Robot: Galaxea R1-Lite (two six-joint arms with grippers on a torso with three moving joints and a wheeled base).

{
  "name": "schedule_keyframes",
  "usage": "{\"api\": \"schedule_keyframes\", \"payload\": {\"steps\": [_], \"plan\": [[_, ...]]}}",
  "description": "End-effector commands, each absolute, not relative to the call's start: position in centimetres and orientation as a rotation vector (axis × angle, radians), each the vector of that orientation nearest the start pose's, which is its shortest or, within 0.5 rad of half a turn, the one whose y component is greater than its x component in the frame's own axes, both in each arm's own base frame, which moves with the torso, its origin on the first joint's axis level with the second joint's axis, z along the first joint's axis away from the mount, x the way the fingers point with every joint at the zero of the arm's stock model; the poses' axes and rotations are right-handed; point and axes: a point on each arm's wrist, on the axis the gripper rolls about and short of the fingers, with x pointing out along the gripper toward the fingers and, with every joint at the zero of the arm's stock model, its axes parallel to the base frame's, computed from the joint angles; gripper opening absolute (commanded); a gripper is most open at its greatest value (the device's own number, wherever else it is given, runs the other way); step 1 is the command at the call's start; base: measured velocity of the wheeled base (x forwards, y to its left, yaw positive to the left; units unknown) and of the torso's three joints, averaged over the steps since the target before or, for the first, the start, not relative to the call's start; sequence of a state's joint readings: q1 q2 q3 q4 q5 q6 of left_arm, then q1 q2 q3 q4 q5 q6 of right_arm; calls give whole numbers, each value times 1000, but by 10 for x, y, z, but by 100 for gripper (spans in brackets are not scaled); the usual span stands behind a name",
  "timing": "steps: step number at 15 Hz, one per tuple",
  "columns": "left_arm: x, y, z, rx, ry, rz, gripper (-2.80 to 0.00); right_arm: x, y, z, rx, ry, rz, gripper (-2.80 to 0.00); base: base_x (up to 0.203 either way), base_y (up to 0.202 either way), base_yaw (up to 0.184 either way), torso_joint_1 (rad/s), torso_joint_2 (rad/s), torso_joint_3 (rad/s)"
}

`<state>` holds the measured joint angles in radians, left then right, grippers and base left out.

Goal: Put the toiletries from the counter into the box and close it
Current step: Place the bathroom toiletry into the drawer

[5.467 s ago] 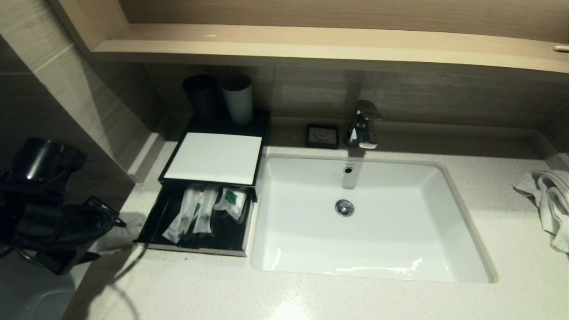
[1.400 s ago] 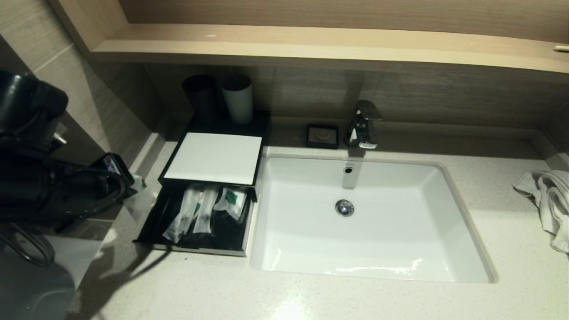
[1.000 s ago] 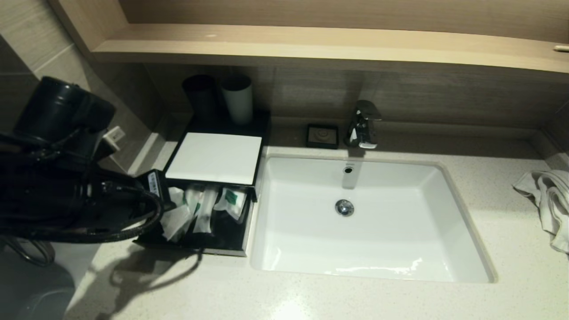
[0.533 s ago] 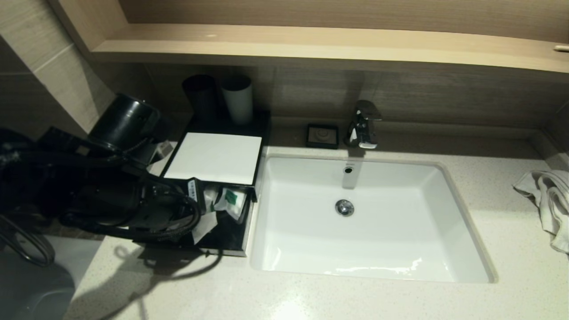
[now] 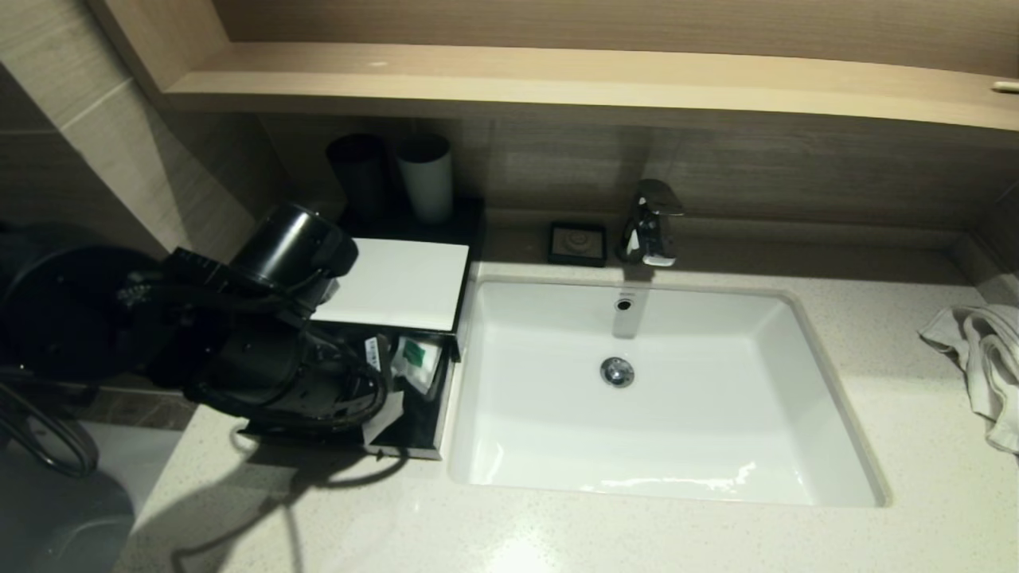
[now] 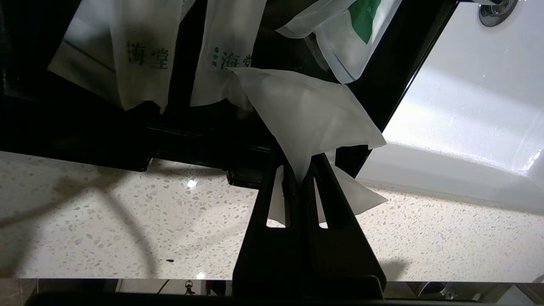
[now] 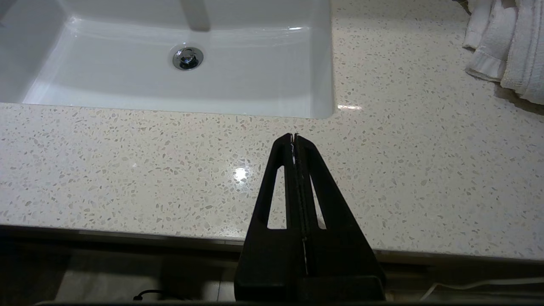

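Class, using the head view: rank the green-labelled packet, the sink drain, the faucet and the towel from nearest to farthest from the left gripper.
1. Green-labelled packet, in the drawer beside the left gripper.
2. Sink drain, mid-basin.
3. Faucet, behind the basin.
4. Towel, far right on the counter.

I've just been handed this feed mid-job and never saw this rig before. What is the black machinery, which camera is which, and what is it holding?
The black machinery is a two-armed robot at a bathroom counter. One picture looks down from its head; the other two sit on its wrists, behind the fingers. The left end effector is shut on a white packet, at the front edge of the box's open drawer, where other packets already lie. The right end effector is shut and empty, parked over the counter in front of the basin. A towel lies on the far right.
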<state>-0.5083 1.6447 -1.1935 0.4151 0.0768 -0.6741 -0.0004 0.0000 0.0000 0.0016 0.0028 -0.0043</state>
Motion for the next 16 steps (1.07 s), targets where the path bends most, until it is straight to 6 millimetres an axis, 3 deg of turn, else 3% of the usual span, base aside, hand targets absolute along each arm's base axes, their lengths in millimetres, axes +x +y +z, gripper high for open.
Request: {"api": "schedule_keyframes", "payload": {"steps": [1,7,16], "plan": [[250,-138,207,-375,944,-94,-280,-23,0,75,-5,2,2,-280,0,0,0,0,0,0],[260,-144,190,-411,979,-5,-280,-23,0,75,-5,2,2,-280,0,0,0,0,0,0],[266,-162,185,-478,921,66,-280,-23,0,75,-5,2,3,-280,0,0,0,0,0,0]]}}
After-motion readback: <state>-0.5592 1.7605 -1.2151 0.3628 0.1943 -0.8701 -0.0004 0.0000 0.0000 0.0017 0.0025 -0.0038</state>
